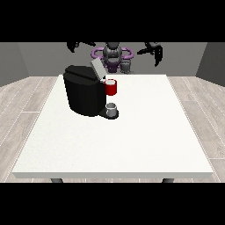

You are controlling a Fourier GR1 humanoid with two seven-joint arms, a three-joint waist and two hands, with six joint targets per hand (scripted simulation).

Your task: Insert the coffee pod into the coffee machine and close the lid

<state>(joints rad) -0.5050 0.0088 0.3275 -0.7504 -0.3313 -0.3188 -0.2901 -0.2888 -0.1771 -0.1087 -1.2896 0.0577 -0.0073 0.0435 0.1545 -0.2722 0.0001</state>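
From the front view, the robot (113, 55) stands small at the far side of the white worktop (132, 145). Both arms are up high and spread out, well away from the things below. The hand at the view's left (74, 45) hangs in the air above the far left corner. The hand at the view's right (154, 49) hangs in the air too, with its fingers pointing down. I cannot tell if either hand is open or closed (they are very small here), but neither one holds anything.

The black coffee machine (83, 94) sits on the left half of the worktop. Its lid (97, 68) is tipped up and open. There is a red thing at the machine (111, 87), just under the lid. A grey thing (112, 108) stands on the machine's little base at the front. It is the cup.

I think the job is nearly done. The lid is open and the pod is already in the red holder. To do the next step well, one hand should go to the open lid and push it shut, and leave the grey cup where it is. It should reach the open lid and close it now, as the pod is in. The lid is closed last.
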